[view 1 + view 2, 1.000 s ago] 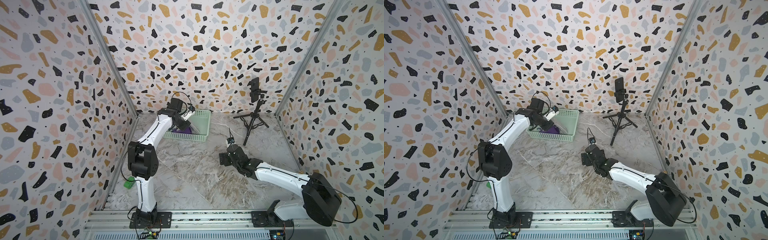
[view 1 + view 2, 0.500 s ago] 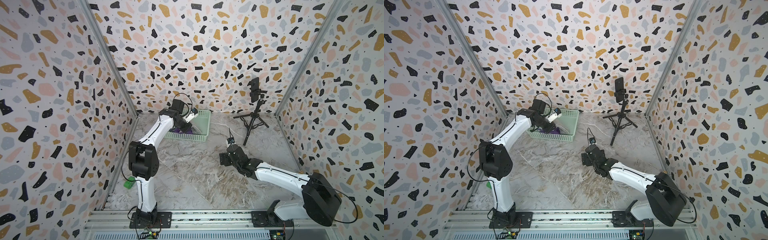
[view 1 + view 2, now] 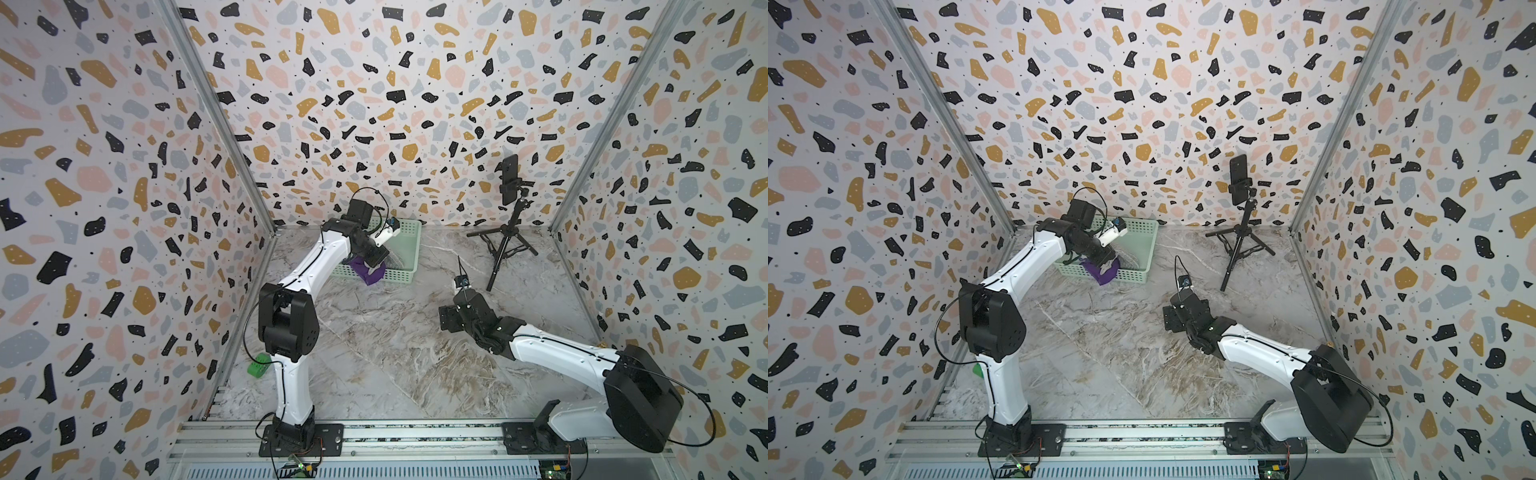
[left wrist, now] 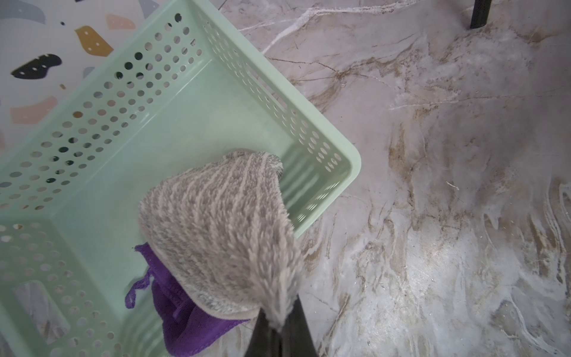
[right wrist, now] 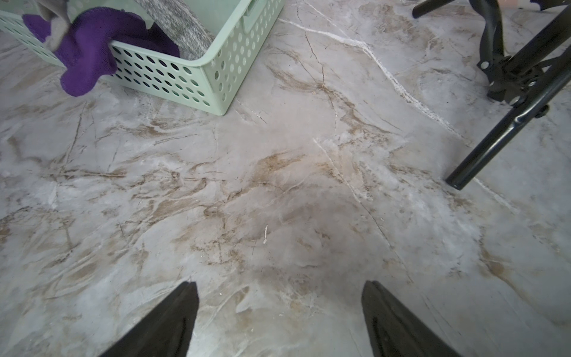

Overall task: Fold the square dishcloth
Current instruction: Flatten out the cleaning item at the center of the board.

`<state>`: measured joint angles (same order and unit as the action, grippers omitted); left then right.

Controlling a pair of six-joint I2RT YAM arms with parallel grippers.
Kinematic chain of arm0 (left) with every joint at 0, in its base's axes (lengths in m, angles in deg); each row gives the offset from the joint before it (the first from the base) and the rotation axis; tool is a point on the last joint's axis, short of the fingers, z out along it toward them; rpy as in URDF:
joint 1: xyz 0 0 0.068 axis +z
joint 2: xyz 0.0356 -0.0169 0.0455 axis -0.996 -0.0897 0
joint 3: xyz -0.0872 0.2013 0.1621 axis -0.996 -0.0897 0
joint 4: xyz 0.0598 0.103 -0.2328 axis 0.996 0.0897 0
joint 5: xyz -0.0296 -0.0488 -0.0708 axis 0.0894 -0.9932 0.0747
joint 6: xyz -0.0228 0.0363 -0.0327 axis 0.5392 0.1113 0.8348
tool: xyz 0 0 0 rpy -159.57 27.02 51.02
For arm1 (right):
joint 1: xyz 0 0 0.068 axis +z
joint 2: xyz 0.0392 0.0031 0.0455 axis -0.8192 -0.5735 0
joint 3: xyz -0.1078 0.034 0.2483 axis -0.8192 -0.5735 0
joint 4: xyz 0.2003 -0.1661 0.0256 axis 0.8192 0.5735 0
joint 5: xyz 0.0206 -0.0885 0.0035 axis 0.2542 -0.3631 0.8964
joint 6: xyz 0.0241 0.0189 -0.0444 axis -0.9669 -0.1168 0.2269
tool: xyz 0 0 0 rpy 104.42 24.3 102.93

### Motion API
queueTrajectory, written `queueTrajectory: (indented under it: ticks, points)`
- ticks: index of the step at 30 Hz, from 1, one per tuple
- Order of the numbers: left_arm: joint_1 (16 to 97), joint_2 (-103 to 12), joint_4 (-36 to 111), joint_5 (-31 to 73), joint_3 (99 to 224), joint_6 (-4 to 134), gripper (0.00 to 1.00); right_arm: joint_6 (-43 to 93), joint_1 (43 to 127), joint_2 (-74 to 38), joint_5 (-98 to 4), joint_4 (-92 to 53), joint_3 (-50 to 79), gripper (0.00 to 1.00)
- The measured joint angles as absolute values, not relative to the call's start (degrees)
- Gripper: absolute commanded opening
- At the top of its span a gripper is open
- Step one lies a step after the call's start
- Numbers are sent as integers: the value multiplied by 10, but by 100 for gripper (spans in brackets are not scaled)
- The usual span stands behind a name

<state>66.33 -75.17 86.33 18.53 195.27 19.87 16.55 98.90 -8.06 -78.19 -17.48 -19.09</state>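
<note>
Now left claw pinching grey dishcloth (over basket).

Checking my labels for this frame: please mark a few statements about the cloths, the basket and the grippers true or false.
1. The left gripper has its fingers shut on the grey dishcloth. True.
2. The right gripper holds the purple cloth. False: its fingers are open and empty above the marble table; the purple cloth drapes over the green basket's rim.
3. The grey dishcloth lies flat on the table. False: it hangs bunched over the basket.
4. A phone sits on a tripod. True.
</note>
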Motion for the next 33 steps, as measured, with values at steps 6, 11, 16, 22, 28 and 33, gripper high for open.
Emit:
queueTrajectory:
  ticks: [6, 11, 16, 22, 28, 33]
  points:
    - [660, -681, 838, 245, 1996, 226, 0, 167, 989, -80, -792, -175, -191, 91]
    - [660, -588, 840, 243, 2024, 257, 0, 174, 990, -55, -799, -180, -206, 92]
    - [659, -477, 853, 187, 1944, 297, 0, 199, 1019, 14, -792, -203, -232, 91]
    - [657, -373, 871, 106, 1769, 367, 0, 246, 1128, 72, -715, -277, -235, 86]
    - [655, -330, 869, 30, 1652, 443, 0, 251, 1206, 24, -665, -354, -223, 84]
    - [655, -290, 856, -15, 1609, 481, 0, 228, 1206, -55, -650, -416, -215, 82]
